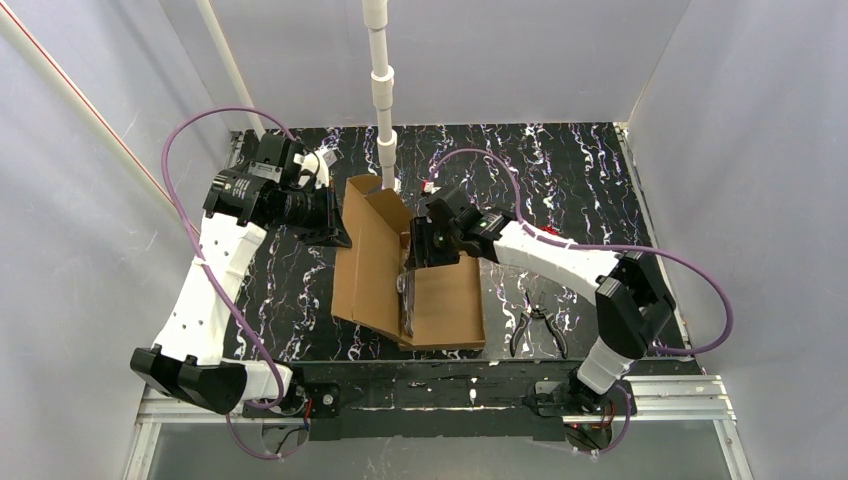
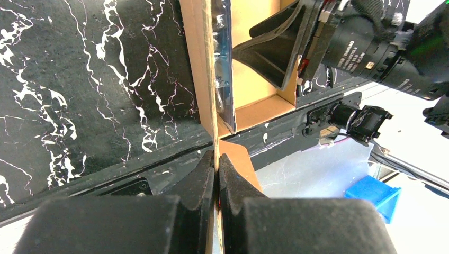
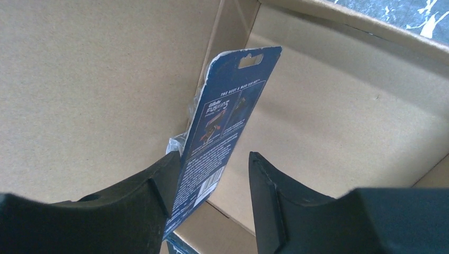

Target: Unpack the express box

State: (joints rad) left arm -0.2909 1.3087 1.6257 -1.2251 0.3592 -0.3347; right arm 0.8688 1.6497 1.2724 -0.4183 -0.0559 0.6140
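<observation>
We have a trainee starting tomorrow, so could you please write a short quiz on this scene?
1. True or false: the left gripper is shut on the lid of the box.
2. What stands between the jaws of the right gripper? A) a screwdriver B) a blue blister pack C) a tape roll
3. Fill in: in the top view, the pliers lie on the table to the ____ of the box.
Key: 1 true; 2 B; 3 right.
</observation>
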